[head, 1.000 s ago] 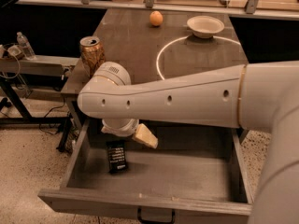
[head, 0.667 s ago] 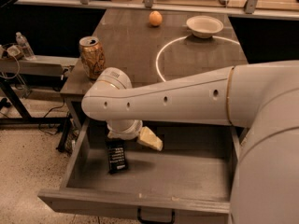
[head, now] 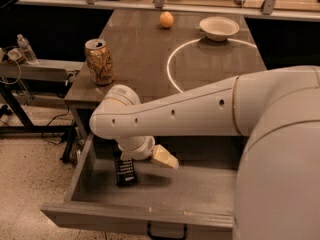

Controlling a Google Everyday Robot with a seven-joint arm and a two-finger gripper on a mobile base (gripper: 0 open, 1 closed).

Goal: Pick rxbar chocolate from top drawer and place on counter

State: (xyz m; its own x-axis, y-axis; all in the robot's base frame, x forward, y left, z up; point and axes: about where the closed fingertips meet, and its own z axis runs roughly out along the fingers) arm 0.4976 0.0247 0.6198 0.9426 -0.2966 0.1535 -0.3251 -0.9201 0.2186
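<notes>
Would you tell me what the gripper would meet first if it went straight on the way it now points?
The gripper, inside the top drawer, slants down toward the picture's right. It would probably meet the drawer's bare floor first; the rxbar chocolate lies to its other side. Depth is unclear.

Warm, rather dim room light, coming from overhead. The worktop (head: 140, 59) is glossy, with a pale sheen across its far half and a dark reflection under the bowl (head: 219, 28). The soda can (head: 99, 61) catches a bright glint on its top. The arm (head: 190, 114) is brightest along its upper side and brown beneath. The tool (head: 164, 157) hangs low in the top drawer (head: 200, 194), left of middle, in the arm's shade. A soft shadow lies on the drawer floor below it. Both sides of the worktop fall near black.
</notes>
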